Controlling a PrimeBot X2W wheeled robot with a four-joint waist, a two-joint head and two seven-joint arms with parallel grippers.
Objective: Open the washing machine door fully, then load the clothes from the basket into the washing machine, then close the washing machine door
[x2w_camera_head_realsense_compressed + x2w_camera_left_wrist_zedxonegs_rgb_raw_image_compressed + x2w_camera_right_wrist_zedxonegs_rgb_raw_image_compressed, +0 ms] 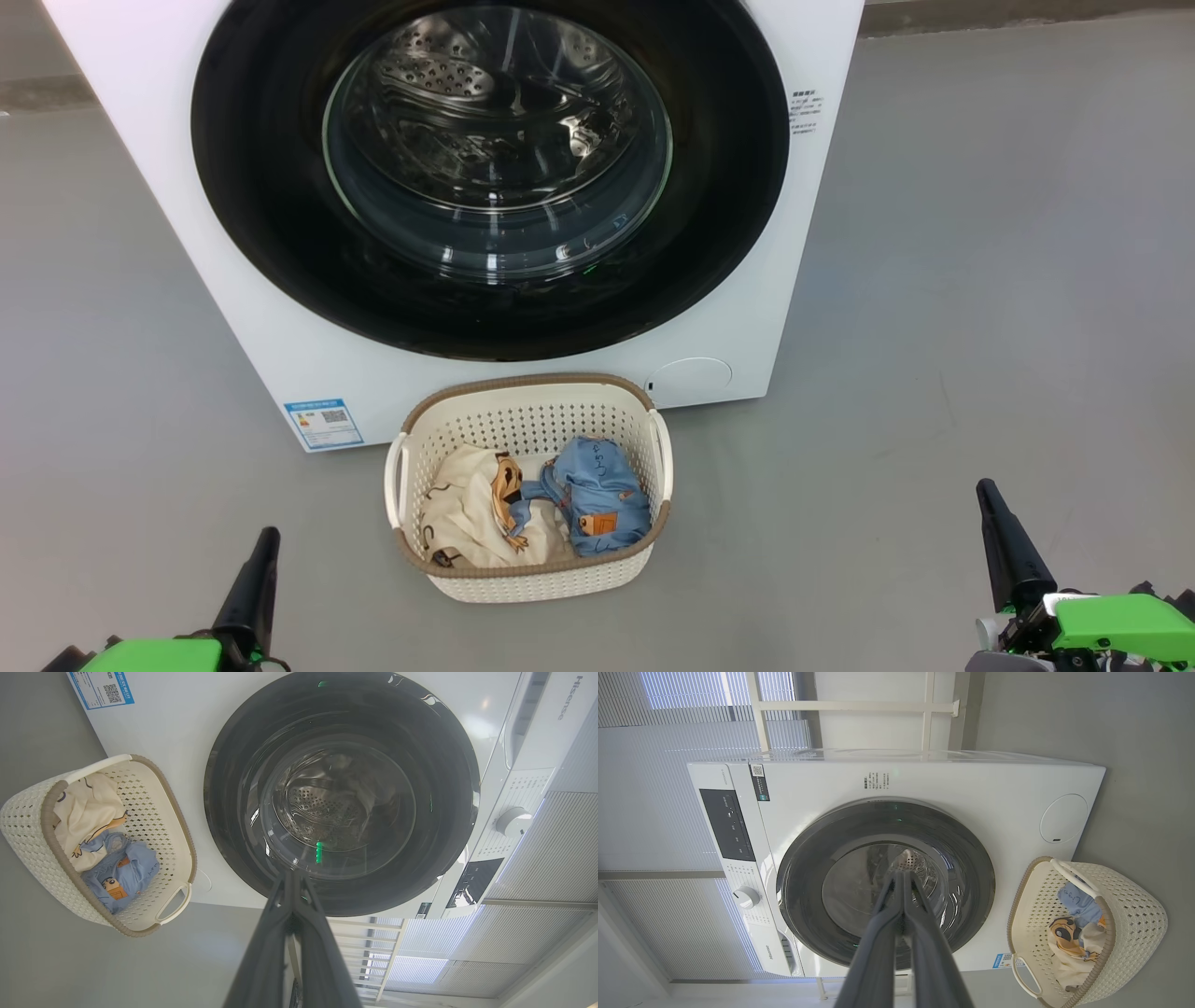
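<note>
The washing machine (812,233) stands before me, white and broad, and its round door (490,159) lies shut flat against the front, the steel drum showing through the glass bowl. As I judge it, nothing of the task is done yet: the door has to be swung fully open, the laundry moved in, and the door closed again.

On the floor (980,280) just in front of the machine, below the door, sits the basket (532,581). Both pieces of the clothes are inside it: the cream garment (467,518) on my left side and the blue garment (597,495) beside it, the two touching.

My left end effector (266,546) and my right end effector (988,499) hang low on either side of the basket, well apart from it. Each has its fingers pressed together and grips nothing.
</note>
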